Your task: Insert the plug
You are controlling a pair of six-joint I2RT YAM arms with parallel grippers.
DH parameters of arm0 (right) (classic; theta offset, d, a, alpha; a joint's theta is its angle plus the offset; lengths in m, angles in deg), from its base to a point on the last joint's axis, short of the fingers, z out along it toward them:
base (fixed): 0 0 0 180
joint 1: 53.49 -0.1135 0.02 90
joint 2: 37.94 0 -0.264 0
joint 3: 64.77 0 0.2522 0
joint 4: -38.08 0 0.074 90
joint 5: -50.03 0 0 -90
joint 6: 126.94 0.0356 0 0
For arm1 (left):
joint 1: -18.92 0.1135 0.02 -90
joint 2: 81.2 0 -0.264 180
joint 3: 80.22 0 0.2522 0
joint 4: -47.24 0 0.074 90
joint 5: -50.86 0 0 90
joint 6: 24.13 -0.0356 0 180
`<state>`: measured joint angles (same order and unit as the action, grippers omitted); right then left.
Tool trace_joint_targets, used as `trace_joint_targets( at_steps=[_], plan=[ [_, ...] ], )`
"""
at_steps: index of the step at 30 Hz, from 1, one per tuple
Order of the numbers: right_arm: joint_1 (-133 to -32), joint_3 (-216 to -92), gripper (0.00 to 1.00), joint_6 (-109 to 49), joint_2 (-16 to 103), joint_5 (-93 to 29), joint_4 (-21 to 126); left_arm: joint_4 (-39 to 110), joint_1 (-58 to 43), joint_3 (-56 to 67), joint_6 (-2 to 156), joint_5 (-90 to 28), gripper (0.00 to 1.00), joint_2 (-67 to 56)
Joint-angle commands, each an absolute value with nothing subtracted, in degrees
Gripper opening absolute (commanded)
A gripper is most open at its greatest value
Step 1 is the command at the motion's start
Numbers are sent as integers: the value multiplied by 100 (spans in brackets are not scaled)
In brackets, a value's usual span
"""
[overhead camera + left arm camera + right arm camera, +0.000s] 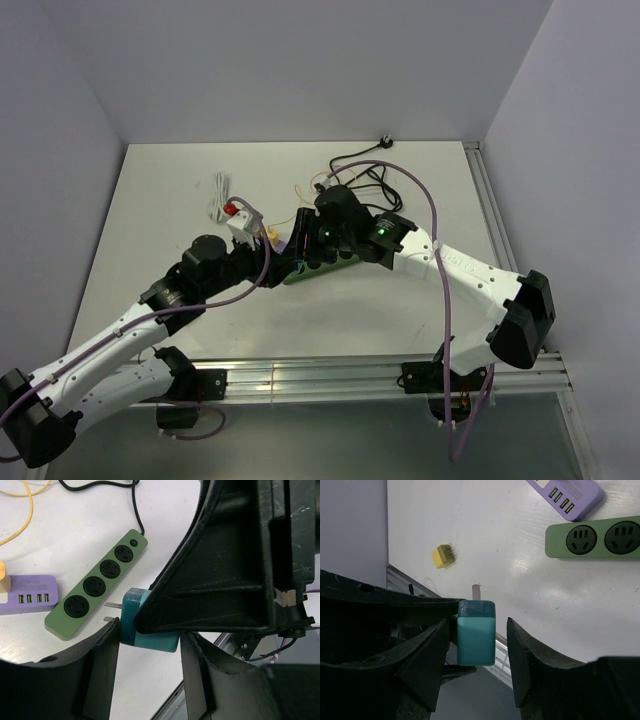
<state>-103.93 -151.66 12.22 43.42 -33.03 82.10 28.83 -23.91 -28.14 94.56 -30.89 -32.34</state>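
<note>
Nearest us, the left gripper [149,634] clamps the teal, box-shaped plastic plug [150,642] by its flanks. The plug's two metal prongs point toward the long green plastic power strip [97,587] and stop short of it. The right gripper [480,626] straddles the same plug, a gap on each side. From above, both wrists hide the plug. A flat purple USB hub [30,594] lies beside the strip on the smooth white table [170,190], between plain grey walls.
</note>
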Motion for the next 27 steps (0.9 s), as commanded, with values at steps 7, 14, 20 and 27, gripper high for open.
trace_joint_targets(
  at_steps=[7, 14, 20, 27],
  plan=[
    [-10509, -15149, 52, 1017, 4433, -2758, 8059, 2785, -2572, -2304, 9250, -3360, 0, -3216],
    [-10561, -15087, 34, 982, 4538, -2494, 7760, 2812, -2757, -2340, 9355, -3580, 0, -3242],
    [-10570, -14973, 2, 1016, 4468, -2450, 7487, 2706, -2836, -2348, 9426, -3729, 5, -3321],
    [-10561, -14762, 0, 981, 4231, -2660, 7241, 2724, -2863, -2506, 9610, -3677, 45, -3646]
  ],
)
